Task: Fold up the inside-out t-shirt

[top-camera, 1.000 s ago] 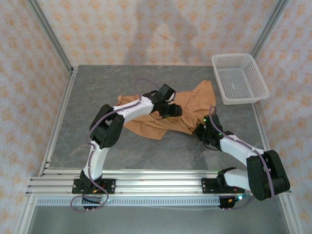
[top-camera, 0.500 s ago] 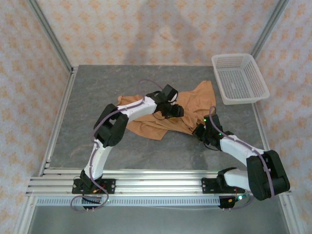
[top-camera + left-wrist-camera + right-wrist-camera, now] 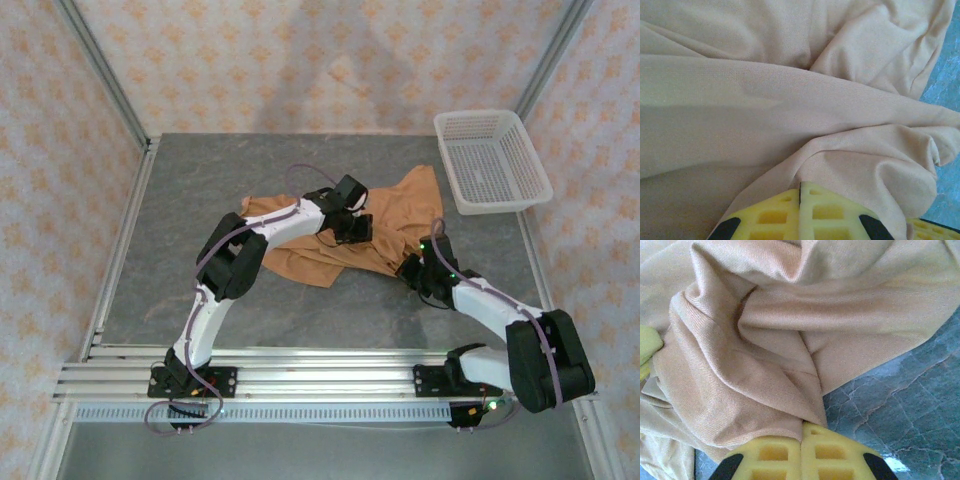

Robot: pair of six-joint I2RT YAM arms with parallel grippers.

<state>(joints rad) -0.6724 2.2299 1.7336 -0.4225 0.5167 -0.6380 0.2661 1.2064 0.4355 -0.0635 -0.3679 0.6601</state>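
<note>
The t-shirt [image 3: 400, 205] lies crumpled on the grey surface [image 3: 200, 190], down and to the left of the basket [image 3: 490, 160]. One corner of the cloth reaches up close to the basket's left wall without touching it. The rest spreads away from the basket in loose folds.

The left gripper [image 3: 352, 228] sits on the middle of the t-shirt, well left of the basket. In the left wrist view its yellow pads [image 3: 775, 215] are pressed together, and a raised ridge of the t-shirt [image 3: 790, 100] runs down to their tips, pinched there. The cloth is drawn into long creases leading off from that grip. A strip of the surface [image 3: 945, 65] shows at the right edge.

The right gripper [image 3: 408, 268] is at the t-shirt's hem on the side nearest the basket, below the basket's left corner. In the right wrist view this gripper [image 3: 802, 440] is also closed. Its pads [image 3: 835, 455] meet along a thin seam, and a fold of the t-shirt [image 3: 780, 315] runs down to the tips. The cloth bunches above them, with the bare marbled surface [image 3: 900, 405] to the right.
</note>
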